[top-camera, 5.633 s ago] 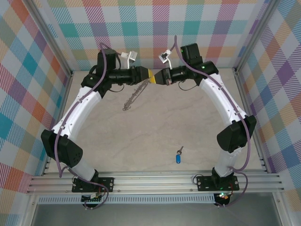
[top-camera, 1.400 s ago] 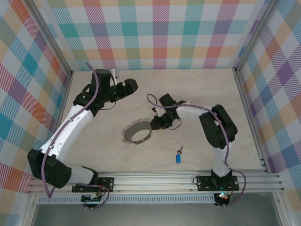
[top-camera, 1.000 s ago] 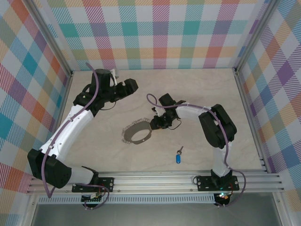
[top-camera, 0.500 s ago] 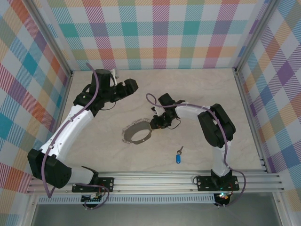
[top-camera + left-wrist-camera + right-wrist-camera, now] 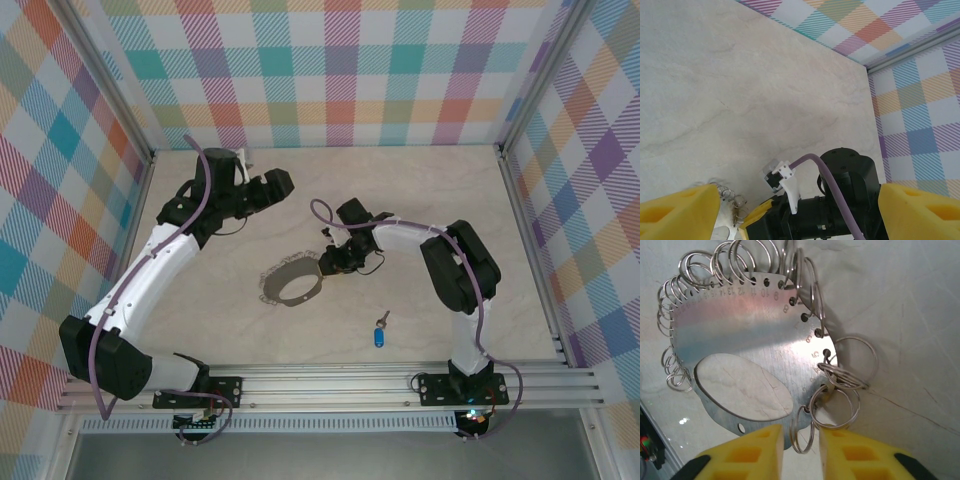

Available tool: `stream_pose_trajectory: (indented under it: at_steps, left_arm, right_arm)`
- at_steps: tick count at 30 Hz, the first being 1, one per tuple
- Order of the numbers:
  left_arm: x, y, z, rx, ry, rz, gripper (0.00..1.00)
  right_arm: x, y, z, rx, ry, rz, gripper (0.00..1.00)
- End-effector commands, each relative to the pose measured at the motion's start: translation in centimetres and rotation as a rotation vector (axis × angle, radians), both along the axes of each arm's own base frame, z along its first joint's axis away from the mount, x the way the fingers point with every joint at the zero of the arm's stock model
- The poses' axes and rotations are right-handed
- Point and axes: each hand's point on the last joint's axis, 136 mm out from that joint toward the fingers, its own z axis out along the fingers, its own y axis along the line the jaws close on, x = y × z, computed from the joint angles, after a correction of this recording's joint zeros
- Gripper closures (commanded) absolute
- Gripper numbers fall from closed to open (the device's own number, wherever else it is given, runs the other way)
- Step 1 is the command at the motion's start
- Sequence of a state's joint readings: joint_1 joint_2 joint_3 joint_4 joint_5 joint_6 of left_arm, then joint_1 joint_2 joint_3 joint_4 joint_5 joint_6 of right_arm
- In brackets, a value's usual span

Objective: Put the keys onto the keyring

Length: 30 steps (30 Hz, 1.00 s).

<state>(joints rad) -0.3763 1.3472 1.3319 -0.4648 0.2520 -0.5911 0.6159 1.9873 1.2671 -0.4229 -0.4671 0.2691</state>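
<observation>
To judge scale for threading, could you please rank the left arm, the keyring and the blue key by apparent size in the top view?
1. Left arm, by far the largest, though raised nearer the camera.
2. Keyring, middling.
3. Blue key, clearly the smallest.

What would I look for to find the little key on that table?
From above, find the pale marbled table and the right arm's base at its near edge. Left of that base, slightly farther in, the key lies alone on bare tabletop. Its blue oval tag sets it apart from the much larger, all-silver keyring nearer the middle.
</observation>
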Motion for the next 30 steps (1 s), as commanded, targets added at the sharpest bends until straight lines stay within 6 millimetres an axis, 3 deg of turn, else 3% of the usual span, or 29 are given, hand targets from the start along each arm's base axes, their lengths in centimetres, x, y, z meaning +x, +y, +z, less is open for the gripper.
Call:
stream_pose_trajectory:
  at_steps: [1, 14, 23, 30]
  left_arm:
    - [0.2, 0.1, 0.3, -0.013, -0.013, 0.008, 0.16]
    - [0.2, 0.1, 0.2, -0.015, -0.015, 0.01, 0.17]
    - [0.2, 0.1, 0.3, -0.016, -0.015, 0.009, 0.17]
    - [0.2, 0.1, 0.4, -0.018, -0.017, 0.007, 0.17]
  right_arm:
    - [-0.3, 0.1, -0.4, -0.013, 0.011, 0.019, 0.71]
    - [-0.8, -0.4, -0.5, -0.019, 0.017, 0.012, 0.83]
    - [-0.6, -0.3, -0.3, -0.022, 0.009, 0.013, 0.99]
    - [0.5, 0.2, 2.0, 0.002, -0.057, 0.02, 1.0]
